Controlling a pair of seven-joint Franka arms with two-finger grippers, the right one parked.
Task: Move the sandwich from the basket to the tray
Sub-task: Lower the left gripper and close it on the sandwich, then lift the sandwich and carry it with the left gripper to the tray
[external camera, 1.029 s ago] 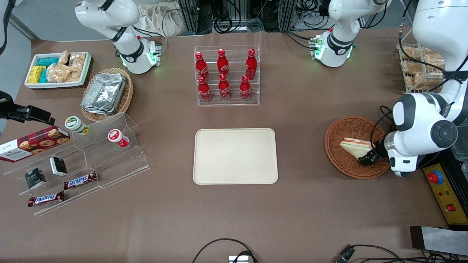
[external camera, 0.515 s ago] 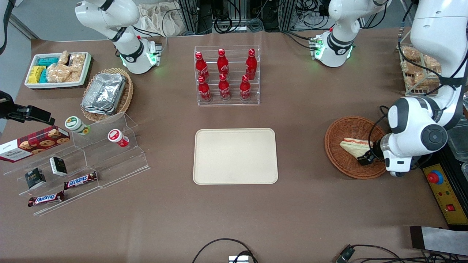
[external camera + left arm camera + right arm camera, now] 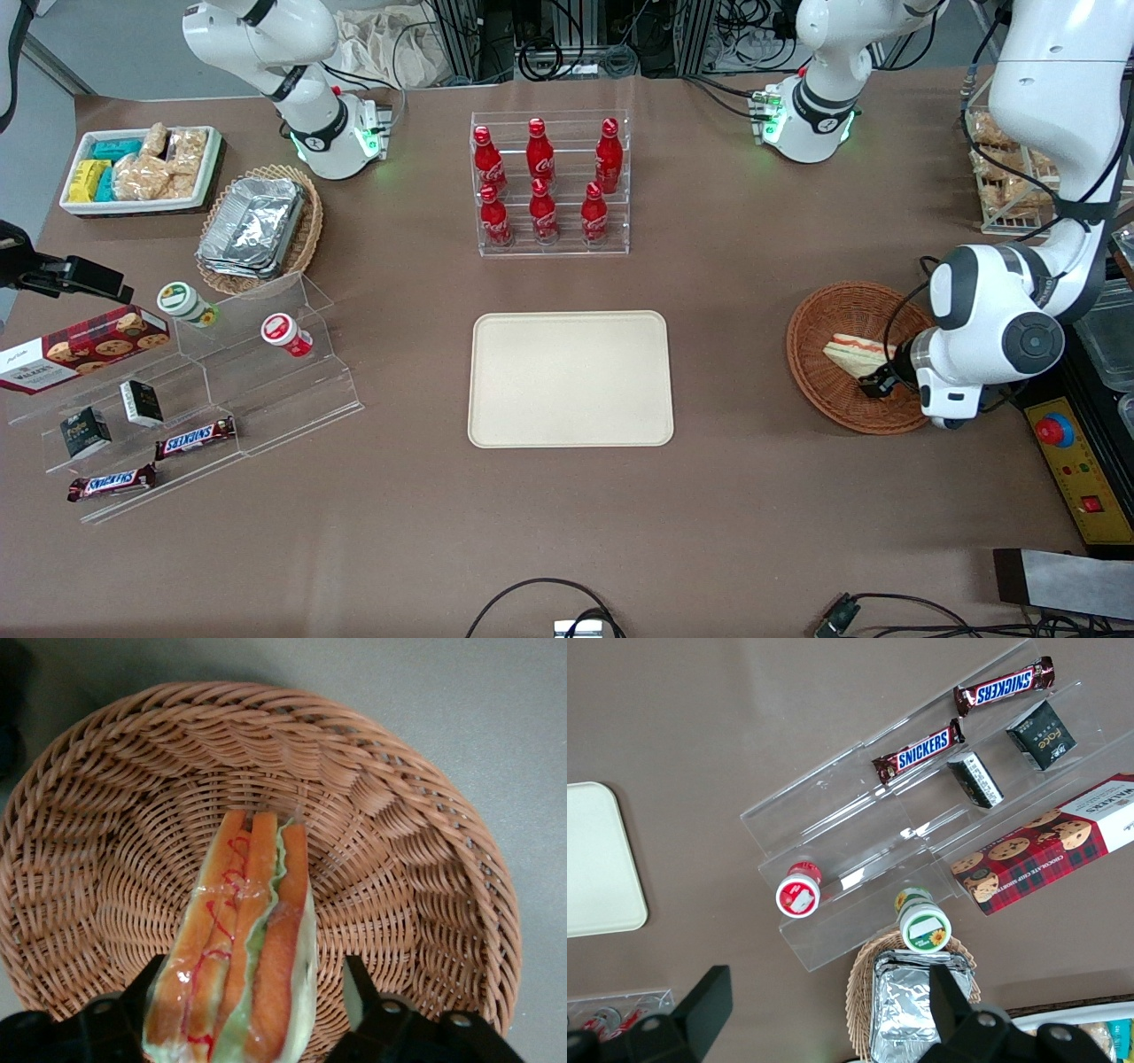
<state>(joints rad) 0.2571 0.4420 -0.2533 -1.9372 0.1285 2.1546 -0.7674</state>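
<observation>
The sandwich [image 3: 850, 353], a white-bread wedge with orange and green filling, lies in the round reddish-brown wicker basket [image 3: 842, 306] toward the working arm's end of the table. My left gripper [image 3: 875, 383] is low in the basket at the sandwich's wide end. In the left wrist view the sandwich [image 3: 252, 921] sits between the black fingers [image 3: 361, 997] of the gripper [image 3: 255, 979], which is open. One finger is against the wrap and the second stands a little apart from it, over the basket [image 3: 399, 859]. The cream tray [image 3: 571, 378] lies bare at mid-table.
A clear rack of red cola bottles [image 3: 549, 182] stands farther from the front camera than the tray. A wire rack of bagged snacks [image 3: 1010, 177] and a yellow control box [image 3: 1076, 470] are beside the working arm. Acrylic steps with snacks [image 3: 177, 399] lie toward the parked arm's end.
The left arm's wrist and gripper have come down lower at the sandwich. The sandwich and basket have not moved.
</observation>
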